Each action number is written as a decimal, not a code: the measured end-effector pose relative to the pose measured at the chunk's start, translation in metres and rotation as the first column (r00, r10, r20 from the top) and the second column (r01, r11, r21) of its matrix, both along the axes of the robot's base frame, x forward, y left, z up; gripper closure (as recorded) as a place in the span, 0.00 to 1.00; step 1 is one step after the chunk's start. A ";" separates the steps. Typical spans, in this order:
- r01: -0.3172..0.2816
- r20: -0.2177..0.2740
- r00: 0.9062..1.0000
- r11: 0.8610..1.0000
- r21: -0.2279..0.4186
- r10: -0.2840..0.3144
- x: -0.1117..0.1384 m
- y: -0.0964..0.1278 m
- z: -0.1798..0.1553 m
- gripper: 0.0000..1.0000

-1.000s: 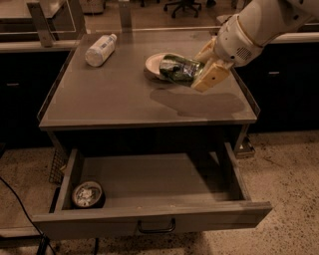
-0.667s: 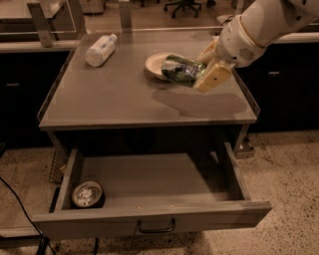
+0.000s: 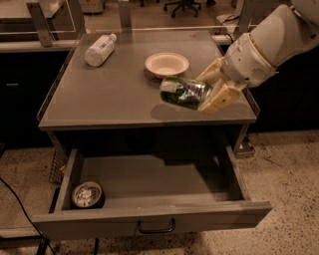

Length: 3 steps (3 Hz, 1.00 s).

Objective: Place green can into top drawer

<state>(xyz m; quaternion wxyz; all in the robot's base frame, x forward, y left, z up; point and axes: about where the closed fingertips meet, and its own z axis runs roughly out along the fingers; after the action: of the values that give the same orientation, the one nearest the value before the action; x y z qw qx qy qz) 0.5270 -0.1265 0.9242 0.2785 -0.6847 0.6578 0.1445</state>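
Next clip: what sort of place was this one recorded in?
Probably an office or lab workspace: a rolling chair base behind the grey table, a speckled hard floor, and a loose cable beside the open top drawer. The gripper holds the green can above the table's front right.

Shiny green can [image 3: 184, 92] on its side in the gripper [image 3: 207, 89], apparently aloft; grey top drawer [image 3: 149, 219] open below.

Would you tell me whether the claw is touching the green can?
Touching: the camera view shows the claw clamped on the can, above the table.
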 end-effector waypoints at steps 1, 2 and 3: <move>-0.061 -0.040 0.997 0.998 0.031 0.063 -0.051 -0.008 -0.009 1.00; -0.134 -0.094 0.986 0.989 0.061 0.139 -0.108 -0.008 -0.026 1.00; -0.183 -0.099 0.977 0.981 0.061 0.188 -0.133 -0.005 -0.066 1.00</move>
<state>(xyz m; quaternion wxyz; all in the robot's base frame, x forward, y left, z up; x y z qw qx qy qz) 0.3935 -0.1316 0.8582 0.2465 -0.7273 0.6007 0.2223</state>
